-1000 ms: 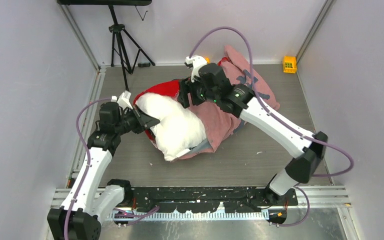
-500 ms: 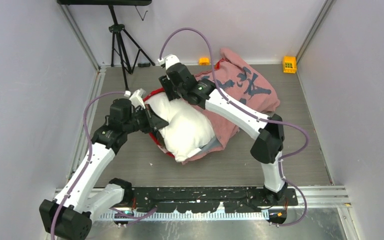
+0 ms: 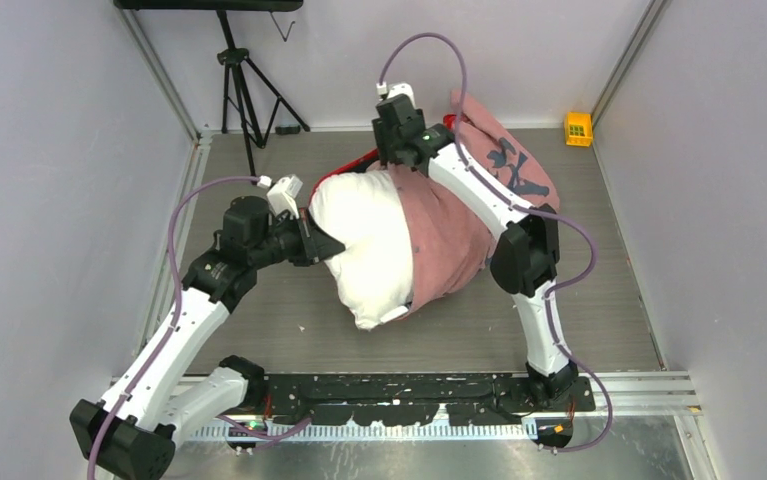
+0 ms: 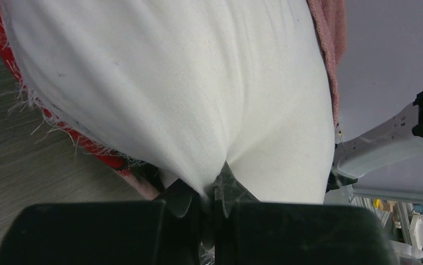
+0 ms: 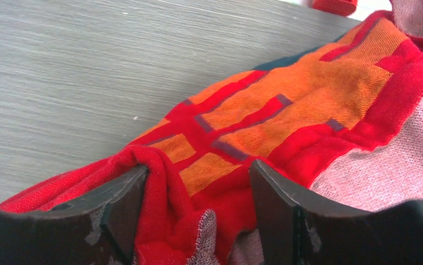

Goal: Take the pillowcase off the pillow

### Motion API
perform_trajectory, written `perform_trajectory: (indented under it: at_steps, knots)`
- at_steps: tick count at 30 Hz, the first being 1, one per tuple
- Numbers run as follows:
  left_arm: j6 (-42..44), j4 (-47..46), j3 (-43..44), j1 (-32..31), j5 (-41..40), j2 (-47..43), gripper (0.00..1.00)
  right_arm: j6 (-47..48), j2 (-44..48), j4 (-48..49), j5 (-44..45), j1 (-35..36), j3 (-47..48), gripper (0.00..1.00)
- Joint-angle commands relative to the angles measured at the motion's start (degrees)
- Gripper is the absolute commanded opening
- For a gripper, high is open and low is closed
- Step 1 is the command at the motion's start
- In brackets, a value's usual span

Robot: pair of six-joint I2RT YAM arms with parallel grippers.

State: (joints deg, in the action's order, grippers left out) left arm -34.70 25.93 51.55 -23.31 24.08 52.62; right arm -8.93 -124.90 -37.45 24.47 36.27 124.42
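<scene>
The white pillow point(image 3: 364, 240) lies mid-table, its left half bare. The pillowcase point(image 3: 454, 225) is turned pink side out and covers the pillow's right half, with more of it bunched at the back right. A red strip of it shows along the pillow's far edge. My left gripper point(image 3: 325, 246) is shut on a pinch of the pillow's white cloth point(image 4: 198, 83); the gripper point(image 4: 212, 190) has the frayed red pillowcase edge point(image 4: 96, 155) beside it. My right gripper point(image 3: 399, 160) is at the far edge, open point(image 5: 198, 185), its jaws wide apart with red-orange pillowcase cloth point(image 5: 242, 127) bunched between them.
A black tripod point(image 3: 242, 90) stands at the back left. A yellow block point(image 3: 578, 127) sits at the back right corner. Grey walls close in the left, right and back sides. Bare grey table point(image 5: 60, 72) lies beside the cloth.
My right gripper has swung left, then back right to the pillow's far edge. My left gripper has pushed right with the pillow, which now has less white showing.
</scene>
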Motion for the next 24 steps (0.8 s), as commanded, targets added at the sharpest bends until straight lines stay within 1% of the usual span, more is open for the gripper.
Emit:
perform_trajectory:
  at_steps: [1, 3, 6, 8, 11, 13, 15, 18, 22, 24]
  knots:
    - [-0.9, -5.9, 2.3, -0.9, 3.6, -2.7, 0.0, -0.1, -0.2, -5.2, 1.6, -4.7, 2.4, 0.69]
    - [-1.1, -5.7, 2.3, -0.9, 3.0, -1.7, 0.0, 0.3, 2.8, -4.8, -1.9, -4.6, 0.4, 0.74]
    - [-1.6, -4.9, 2.2, -0.8, 1.7, 0.4, 0.0, -0.1, 11.0, -1.4, -8.1, -4.5, -4.4, 0.8]
    - [-2.1, -4.4, 2.2, -0.8, 0.9, 1.4, 0.0, -0.2, 16.0, -0.2, -11.2, -4.5, -7.2, 0.8]
    - [-2.3, -4.0, 2.0, -0.8, -1.4, 1.9, 0.0, -0.5, 24.2, 1.1, -13.2, -4.3, -12.8, 0.8]
    - [-2.3, -3.8, 1.8, -0.8, -3.1, 1.7, 0.0, -1.9, 30.8, 3.4, -13.4, -4.1, -19.0, 0.8]
    - [-2.5, -3.9, 1.8, -0.8, -4.6, 1.7, 0.0, -4.2, 39.3, 7.2, -15.7, -4.0, -28.9, 0.8]
    - [-3.1, -4.3, 2.3, -0.8, -4.9, 2.0, 0.0, -7.7, 49.3, 11.4, -18.6, -3.8, -40.8, 0.8]
    - [-3.2, -4.5, 3.4, -0.8, -4.8, 2.7, 0.0, -13.0, 61.2, 15.2, -21.3, -2.8, -55.6, 0.79]
    - [-3.2, -4.8, 3.6, -0.8, -5.0, 2.8, 0.0, -14.5, 65.8, 15.4, -23.0, -2.1, -61.1, 0.79]
